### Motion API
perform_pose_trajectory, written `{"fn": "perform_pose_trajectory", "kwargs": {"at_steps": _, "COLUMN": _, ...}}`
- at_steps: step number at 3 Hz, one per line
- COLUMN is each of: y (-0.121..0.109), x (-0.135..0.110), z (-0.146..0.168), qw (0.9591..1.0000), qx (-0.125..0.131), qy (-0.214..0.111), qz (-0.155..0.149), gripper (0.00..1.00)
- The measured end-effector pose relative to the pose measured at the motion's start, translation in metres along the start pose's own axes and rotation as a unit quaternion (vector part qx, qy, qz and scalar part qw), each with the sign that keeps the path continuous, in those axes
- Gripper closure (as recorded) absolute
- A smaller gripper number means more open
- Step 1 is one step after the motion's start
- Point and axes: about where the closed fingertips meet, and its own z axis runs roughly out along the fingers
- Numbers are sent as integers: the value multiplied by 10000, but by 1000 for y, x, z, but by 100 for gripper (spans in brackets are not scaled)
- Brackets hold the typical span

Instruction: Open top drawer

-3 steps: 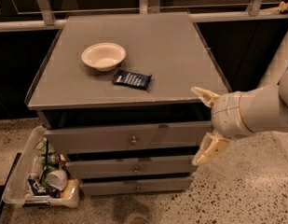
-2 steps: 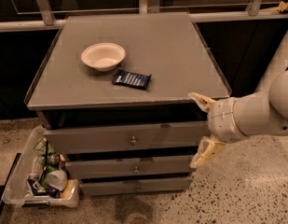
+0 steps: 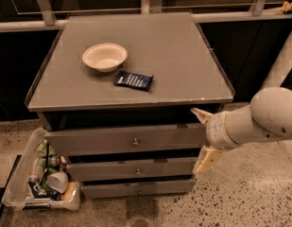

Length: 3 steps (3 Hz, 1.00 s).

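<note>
Fingers (image 3: pixel 207 158) spread wide, gripping nothing. The gripper (image 3: pixel 203 137) sits at the right end of the top drawer (image 3: pixel 98 142), the tallest of the three grey fronts under the table (image 3: pixel 159 41). That front looks shut, and its small round knob (image 3: pixel 135 142) at centre is untouched and well left of the gripper.

Step in hand, as I judge it: reach the knob. I should slide left along the front, keep the fingers apart until they straddle the knob, close, then pull straight out level. A slanted pull may bind the drawer.

Versus one second ago: the gripper has dropped, with the upper finger going from level with the table's edge to below it. The bowl (image 3: pixel 104 56) and dark packet (image 3: pixel 133 80) on top have not moved.
</note>
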Motion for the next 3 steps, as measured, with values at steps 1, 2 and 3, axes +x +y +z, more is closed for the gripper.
{"fn": "perform_pose_trajectory", "kwargs": {"at_steps": 1, "y": -7, "x": 23, "z": 25, "qw": 9999, "qx": -52, "qy": 16, "qz": 142, "gripper": 0}}
{"fn": "perform_pose_trajectory", "kwargs": {"at_steps": 2, "y": -19, "x": 24, "z": 53, "qw": 9998, "qx": -123, "qy": -101, "qz": 125, "gripper": 0}}
{"fn": "perform_pose_trajectory", "kwargs": {"at_steps": 3, "y": -21, "x": 27, "z": 101, "qw": 9991, "qx": -322, "qy": -240, "qz": 116, "gripper": 0}}
